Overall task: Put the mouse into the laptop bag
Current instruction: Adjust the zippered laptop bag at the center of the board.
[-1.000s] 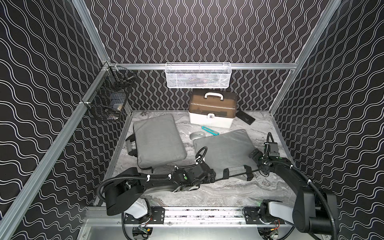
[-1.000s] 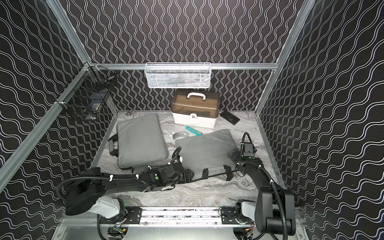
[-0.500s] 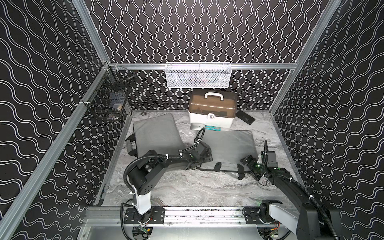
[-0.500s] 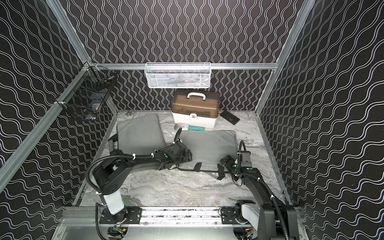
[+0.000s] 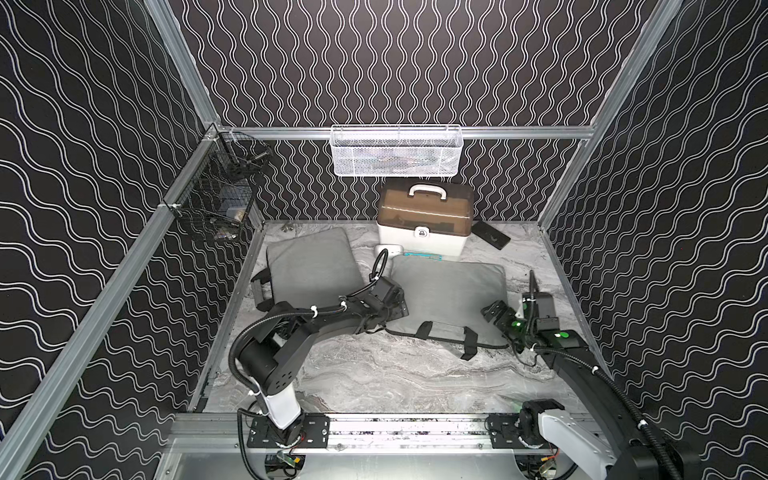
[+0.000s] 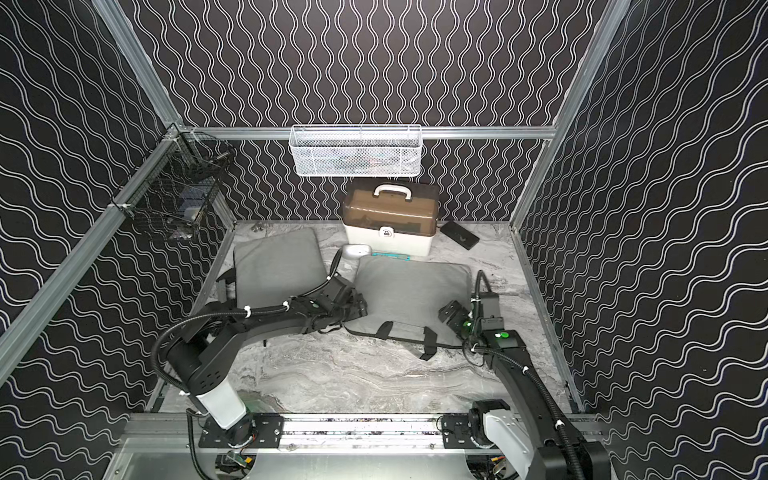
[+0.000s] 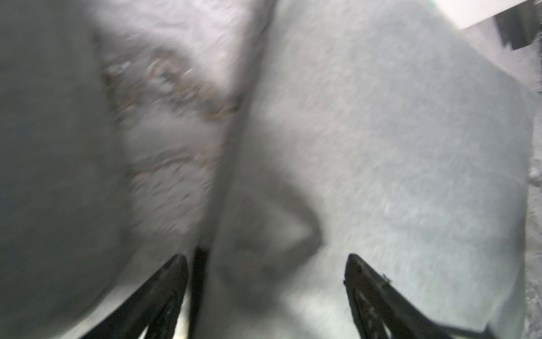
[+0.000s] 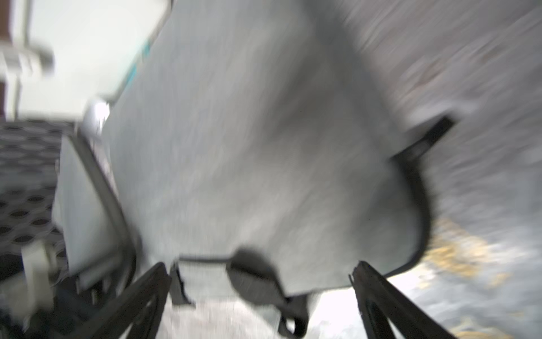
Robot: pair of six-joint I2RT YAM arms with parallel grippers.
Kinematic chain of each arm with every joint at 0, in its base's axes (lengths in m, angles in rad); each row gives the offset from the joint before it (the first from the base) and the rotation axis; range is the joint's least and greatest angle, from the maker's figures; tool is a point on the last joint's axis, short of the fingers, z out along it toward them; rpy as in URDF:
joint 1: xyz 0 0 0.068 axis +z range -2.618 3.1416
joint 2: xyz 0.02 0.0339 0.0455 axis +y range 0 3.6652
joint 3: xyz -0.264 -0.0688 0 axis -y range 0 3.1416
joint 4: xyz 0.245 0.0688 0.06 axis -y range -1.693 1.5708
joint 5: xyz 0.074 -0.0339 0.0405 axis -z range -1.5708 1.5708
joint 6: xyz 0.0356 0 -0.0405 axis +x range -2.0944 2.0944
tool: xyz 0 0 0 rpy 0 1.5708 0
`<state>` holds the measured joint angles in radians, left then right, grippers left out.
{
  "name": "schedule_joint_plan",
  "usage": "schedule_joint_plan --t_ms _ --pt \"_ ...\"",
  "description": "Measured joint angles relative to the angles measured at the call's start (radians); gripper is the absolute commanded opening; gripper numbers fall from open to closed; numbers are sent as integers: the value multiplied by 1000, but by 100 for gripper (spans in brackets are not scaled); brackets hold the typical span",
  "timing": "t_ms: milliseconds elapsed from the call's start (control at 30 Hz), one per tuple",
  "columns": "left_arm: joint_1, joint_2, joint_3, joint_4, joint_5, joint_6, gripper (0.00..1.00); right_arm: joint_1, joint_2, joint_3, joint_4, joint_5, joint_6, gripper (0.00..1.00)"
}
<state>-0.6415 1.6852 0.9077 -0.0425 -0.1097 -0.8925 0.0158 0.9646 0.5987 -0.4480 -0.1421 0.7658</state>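
1. The mouse (image 5: 388,250) lies on the worktop (image 5: 374,374), outside the bag (image 5: 449,291). It is just beside the bag's far left corner and in front of the box (image 5: 424,224).
2. The bag is grey and lies flat, with its black handle (image 5: 444,336) on the near edge.
3. The left claw (image 7: 265,258) is spread at the bag's near left corner. Its wrist view shows nothing between the fingers but the grey cloth (the picture is blurred).
4. The right claw (image 8: 261,265) is spread too, at the near right corner. A dark tab (image 8: 249,271) on the bag's edge lies between its fingers. I cannot tell if they touch it.
5. A second bag (image 5: 311,266) lies to the left, apart from the first one.
6. A thin teal thing (image 5: 422,254) shows between the box and the bag.
7. A flat black thing (image 5: 490,235) lies right of the box.
8. A white basket (image 5: 395,153) hangs on the back wall above the box, and a black wire basket (image 5: 216,199) hangs on the left wall.
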Motion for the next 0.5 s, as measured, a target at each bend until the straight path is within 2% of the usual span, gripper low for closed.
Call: schedule_joint_plan --t_ms 67,167,367,500 --pt "-2 -74 -40 -12 10 -5 92 -82 49 36 -5 36 -8 100" --pt "-2 -167 -68 -36 23 -9 93 -132 153 54 8 31 -22 100" --pt "-51 -310 -158 -51 60 -42 93 -145 380 42 95 -90 -53 100" --pt "-111 -308 -164 -44 79 -60 93 -128 377 6 166 -141 -79 100"
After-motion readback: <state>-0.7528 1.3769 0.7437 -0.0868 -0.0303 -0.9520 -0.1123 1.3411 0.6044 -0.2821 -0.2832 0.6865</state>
